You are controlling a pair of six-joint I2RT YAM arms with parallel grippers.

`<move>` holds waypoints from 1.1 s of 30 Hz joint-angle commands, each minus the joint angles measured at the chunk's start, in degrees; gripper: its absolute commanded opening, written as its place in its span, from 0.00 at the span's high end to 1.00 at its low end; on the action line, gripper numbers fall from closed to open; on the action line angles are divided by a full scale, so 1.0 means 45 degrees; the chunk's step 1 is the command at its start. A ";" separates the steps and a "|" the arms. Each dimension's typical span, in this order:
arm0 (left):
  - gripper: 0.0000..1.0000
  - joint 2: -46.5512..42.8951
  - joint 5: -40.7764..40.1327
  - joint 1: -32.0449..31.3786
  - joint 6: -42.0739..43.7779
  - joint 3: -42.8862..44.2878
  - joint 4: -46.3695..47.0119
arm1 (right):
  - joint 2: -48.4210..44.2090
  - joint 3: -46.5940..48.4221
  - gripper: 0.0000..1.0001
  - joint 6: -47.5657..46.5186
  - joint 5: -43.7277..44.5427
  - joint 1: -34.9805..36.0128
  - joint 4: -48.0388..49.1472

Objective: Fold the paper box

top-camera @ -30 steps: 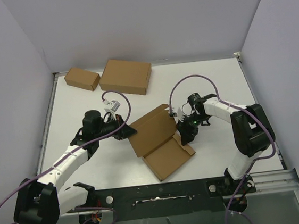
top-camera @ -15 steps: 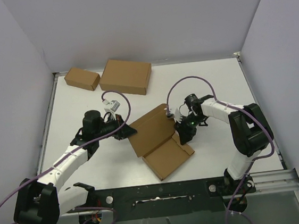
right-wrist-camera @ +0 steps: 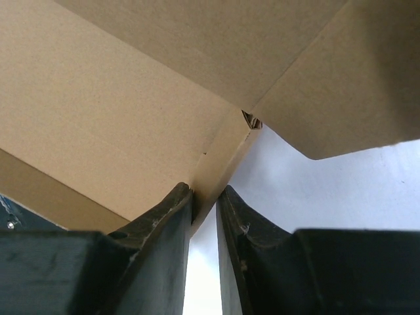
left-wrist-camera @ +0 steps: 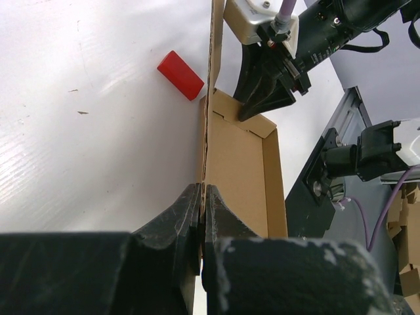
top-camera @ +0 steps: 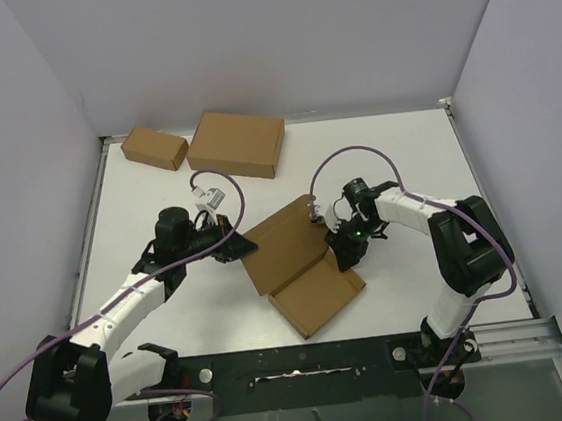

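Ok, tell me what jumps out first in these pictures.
The half-open paper box sits in the middle with its lid raised. The left gripper is clamped on the lid's edge and the right gripper has a side wall between its part-open fingers. Behind, at the far left, sit a small closed box and a larger closed box; the left wrist view also shows a red block beside the lid.

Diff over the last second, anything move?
The right end effector edged slightly left, closer in on the side wall of the paper box. The left end effector stays clamped on the lid edge; the paper box, large box and small box kept their places.
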 commanded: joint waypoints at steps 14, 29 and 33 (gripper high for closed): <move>1.00 -0.0418 -0.0143 -0.0014 -0.0247 0.0205 0.1209 | -0.1043 -0.0629 0.93 0.0247 0.4102 0.0602 0.1625; 1.00 -0.0456 -0.0184 -0.0017 -0.0368 0.0141 0.1267 | -0.0948 -0.0884 1.00 0.0978 0.6588 0.1185 0.2715; 1.00 -0.0390 -0.0187 -0.0014 -0.0353 0.0157 0.1266 | -0.1034 -0.0902 1.00 0.0719 0.7008 0.1249 0.2675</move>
